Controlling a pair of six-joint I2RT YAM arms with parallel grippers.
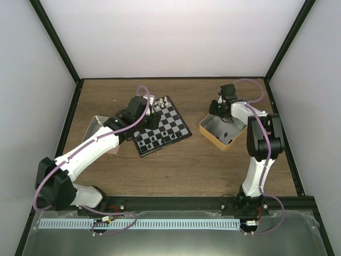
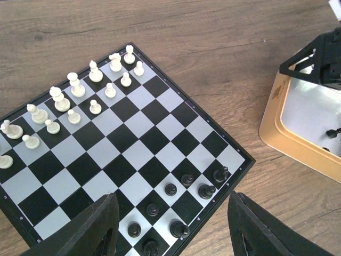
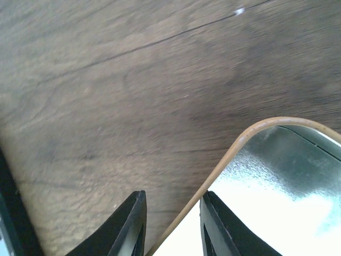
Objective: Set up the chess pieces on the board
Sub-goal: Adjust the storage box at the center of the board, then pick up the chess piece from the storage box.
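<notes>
The board point(image 1: 169, 128) lies at mid table, also in the left wrist view point(image 2: 138, 141). White pieces point(image 2: 74, 98) fill its far two rows point(image 1: 161, 103). Several black pieces point(image 2: 184, 194) stand at the near corner point(image 1: 153, 141). My left gripper point(image 1: 153, 114) is open and empty, hovering over the black pieces, its jaws wide apart point(image 2: 171, 196). My right gripper point(image 1: 220, 108) is open and empty, its jaws point(image 3: 172, 194) straddling the rim of a gold tin point(image 3: 256, 130). A few black pieces lie in that tin point(image 2: 277, 125).
The gold tin point(image 1: 209, 129) sits right of the board. A silver tin point(image 1: 95, 125) lies left of the board, partly under my left arm. Dark frame posts and white walls bound the wooden table.
</notes>
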